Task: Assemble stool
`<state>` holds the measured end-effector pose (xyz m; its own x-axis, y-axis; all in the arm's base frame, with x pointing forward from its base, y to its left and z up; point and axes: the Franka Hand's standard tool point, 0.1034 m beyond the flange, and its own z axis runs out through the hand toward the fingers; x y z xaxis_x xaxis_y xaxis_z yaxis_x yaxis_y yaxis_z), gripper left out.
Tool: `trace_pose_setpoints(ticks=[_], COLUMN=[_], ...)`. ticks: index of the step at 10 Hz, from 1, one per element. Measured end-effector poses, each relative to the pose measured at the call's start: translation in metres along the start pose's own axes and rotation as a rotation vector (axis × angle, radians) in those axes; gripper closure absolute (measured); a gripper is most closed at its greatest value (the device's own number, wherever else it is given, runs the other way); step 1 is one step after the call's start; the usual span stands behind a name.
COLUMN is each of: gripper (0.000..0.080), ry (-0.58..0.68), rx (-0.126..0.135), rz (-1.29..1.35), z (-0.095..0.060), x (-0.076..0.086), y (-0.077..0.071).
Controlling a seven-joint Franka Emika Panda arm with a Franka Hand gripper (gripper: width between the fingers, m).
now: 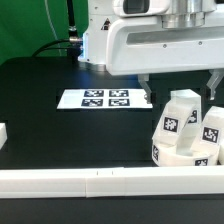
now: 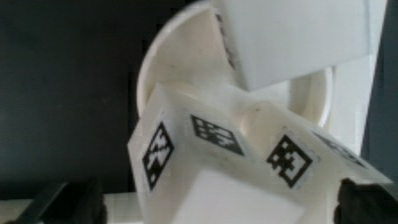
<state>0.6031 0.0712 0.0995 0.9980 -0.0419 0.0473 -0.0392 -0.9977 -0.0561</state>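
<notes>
The white stool seat (image 1: 176, 153) lies at the exterior view's right, near the front rail, with tags on its rim. Two blocky tagged legs (image 1: 179, 113) (image 1: 212, 125) stand up from it. My gripper (image 1: 180, 94) hangs just above them, its jaws wide apart on either side of the near leg. In the wrist view the seat's round rim (image 2: 173, 62) curves behind a tagged leg (image 2: 222, 145), and a second leg (image 2: 285, 40) stands further off. My gripper (image 2: 214, 203) is open, and the near leg sits between its dark fingers (image 2: 64, 200) without being clamped.
The marker board (image 1: 104, 98) lies flat on the black table behind the stool. A long white border rail (image 1: 90, 182) runs along the front edge. A short white rail end (image 1: 3, 133) sits at the exterior view's left.
</notes>
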Motion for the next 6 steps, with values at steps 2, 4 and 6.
trace_pose_setpoints(ticks=[2, 4, 6], gripper=[0.0151, 0.0151, 0.0151], ry=[0.006, 0.007, 0.006], rx=[-0.008, -0.018, -0.033], rz=[-0.013, -0.124, -0.330], z=[0.0004, 0.0005, 0.0012], x=[-0.0001, 0.0007, 0.0013], y=[-0.0016, 0.0017, 0.0035])
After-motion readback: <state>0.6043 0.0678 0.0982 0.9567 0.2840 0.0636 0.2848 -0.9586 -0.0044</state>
